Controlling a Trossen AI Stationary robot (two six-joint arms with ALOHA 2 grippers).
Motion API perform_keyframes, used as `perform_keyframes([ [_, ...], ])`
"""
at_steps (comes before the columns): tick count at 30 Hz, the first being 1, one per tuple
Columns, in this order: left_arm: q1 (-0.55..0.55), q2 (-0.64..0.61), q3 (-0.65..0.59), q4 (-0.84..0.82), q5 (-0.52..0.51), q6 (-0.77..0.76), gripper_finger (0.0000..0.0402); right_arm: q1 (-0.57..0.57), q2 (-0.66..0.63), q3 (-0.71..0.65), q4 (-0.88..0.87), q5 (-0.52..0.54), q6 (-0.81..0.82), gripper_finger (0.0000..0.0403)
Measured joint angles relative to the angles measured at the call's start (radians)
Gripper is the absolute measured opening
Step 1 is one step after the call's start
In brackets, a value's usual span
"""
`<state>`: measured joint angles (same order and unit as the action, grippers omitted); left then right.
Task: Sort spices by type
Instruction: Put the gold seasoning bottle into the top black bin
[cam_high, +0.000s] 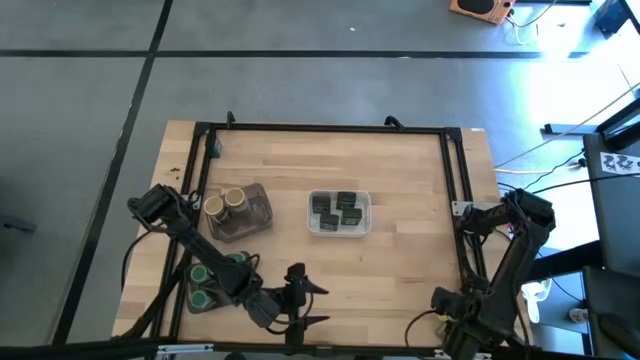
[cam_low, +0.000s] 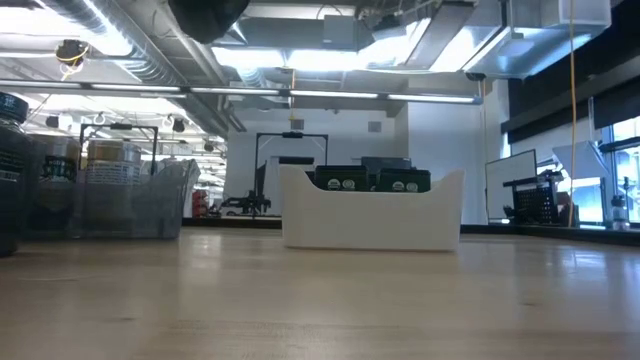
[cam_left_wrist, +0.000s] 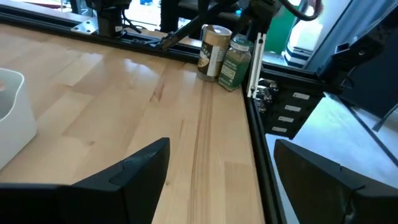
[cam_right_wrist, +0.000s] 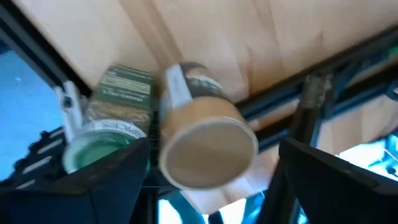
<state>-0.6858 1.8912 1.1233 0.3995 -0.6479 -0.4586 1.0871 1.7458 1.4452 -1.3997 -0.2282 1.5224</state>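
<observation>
A tan-topped jar and a green-lidded jar stand upright on the wood, side by side against the black rail at the table's right near corner. My right gripper hangs open over them, pointing steeply down. Its fingers stand on either side of the tan-topped jar, with the green-lidded jar just beside one finger. In the high view the right arm hides both jars. My left gripper stands open near the front edge at mid-table, pointing toward those jars, with nothing between its fingers.
A white tray at mid-table holds several dark tins. A dark grey tray holds two tan-topped jars, and another under the left arm holds green-lidded jars. A black frame rail borders the table. Bare wood lies between the white tray and the right rail.
</observation>
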Motion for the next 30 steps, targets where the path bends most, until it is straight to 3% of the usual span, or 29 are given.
perform_keyframes([
  [17,-0.008,0.0,0.0,-0.004,-0.001,-0.001,0.0285,0.016,0.003,0.0,-0.032,-0.07,-0.063,0.0358],
  [30,-0.008,-0.001,0.0,-0.005,-0.001,0.027,0.0285,0.019,0.008,-0.126,-0.003,-0.068,-0.107,0.0358],
])
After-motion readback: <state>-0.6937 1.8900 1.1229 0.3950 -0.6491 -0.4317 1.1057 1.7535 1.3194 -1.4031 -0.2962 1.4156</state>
